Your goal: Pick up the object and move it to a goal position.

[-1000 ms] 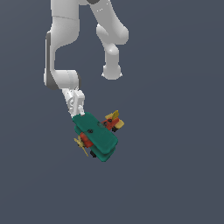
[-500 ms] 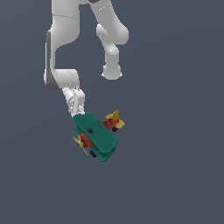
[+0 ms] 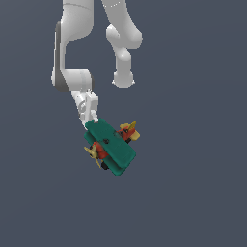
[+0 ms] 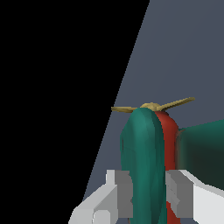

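Observation:
The object, a toy biplane (image 3: 112,147) with teal double wings, red body, yellow propeller and yellow tail, hangs tilted at the end of the white arm in the exterior view. My gripper (image 3: 92,119) grips it at the wing end nearest the arm. In the wrist view one teal wing (image 4: 144,162) stands edge-on between the two grey fingers (image 4: 120,193), which press on it from both sides, so my gripper (image 4: 149,194) is shut on the wing. The yellow propeller (image 4: 153,105) shows beyond the wing, with the red body (image 4: 168,140) beside it.
A plain blue-grey surface (image 3: 193,193) fills the exterior view around the arm (image 3: 72,53). A black area (image 4: 52,87) covers one side of the wrist view. No other objects show.
The gripper and the biplane in it have shifted slightly up and toward the exterior view's right. The grip is unchanged.

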Controlling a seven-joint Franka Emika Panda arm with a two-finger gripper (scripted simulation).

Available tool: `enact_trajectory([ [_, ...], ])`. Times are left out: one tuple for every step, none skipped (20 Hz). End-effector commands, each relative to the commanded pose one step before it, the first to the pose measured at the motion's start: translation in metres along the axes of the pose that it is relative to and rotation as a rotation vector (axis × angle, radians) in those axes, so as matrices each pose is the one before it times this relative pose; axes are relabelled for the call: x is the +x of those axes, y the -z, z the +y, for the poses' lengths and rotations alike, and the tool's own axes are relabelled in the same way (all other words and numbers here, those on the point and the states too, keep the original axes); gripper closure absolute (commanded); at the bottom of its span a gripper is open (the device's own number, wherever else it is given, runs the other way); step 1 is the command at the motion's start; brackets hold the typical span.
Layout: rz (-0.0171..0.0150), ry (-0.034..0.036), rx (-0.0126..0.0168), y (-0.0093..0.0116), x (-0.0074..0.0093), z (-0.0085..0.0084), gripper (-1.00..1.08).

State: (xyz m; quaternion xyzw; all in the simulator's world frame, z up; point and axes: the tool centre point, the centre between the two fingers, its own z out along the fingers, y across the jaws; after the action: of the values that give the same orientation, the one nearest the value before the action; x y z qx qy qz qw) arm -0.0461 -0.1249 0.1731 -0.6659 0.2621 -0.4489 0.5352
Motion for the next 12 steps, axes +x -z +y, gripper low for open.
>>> enact_trajectory([
  [-0.00025,0.00434,0.00377,-0.00369,-0.00388,-0.01825,1.08],
  [-0.00021,0.00029,-0.00059,-0.00126,-0.0023,-0.00708,1.08],
  [0.0,0.0,0.0,-0.0012,-0.00229,-0.00758,1.08],
  [-0.00016,0.00031,-0.00059,-0.00139,-0.00249,-0.00779,1.08],
  [0.0,0.0,0.0,-0.0013,-0.00242,-0.00801,1.08],
  [-0.00006,0.00025,-0.00042,-0.00137,-0.00245,-0.00787,1.08],
  [0.0,0.0,0.0,-0.00132,-0.00238,-0.0079,1.08],
  [0.0,0.0,0.0,-0.00132,-0.00236,-0.00784,1.08],
  [0.00006,0.00041,-0.00055,-0.00138,-0.00237,-0.00771,1.08],
  [0.0,0.0,0.0,-0.00134,-0.00232,-0.00774,1.08],
  [0.0,0.0,0.0,-0.00135,-0.00231,-0.0077,1.08],
  [0.0,0.0,0.0,-0.00137,-0.00229,-0.00767,1.08],
])
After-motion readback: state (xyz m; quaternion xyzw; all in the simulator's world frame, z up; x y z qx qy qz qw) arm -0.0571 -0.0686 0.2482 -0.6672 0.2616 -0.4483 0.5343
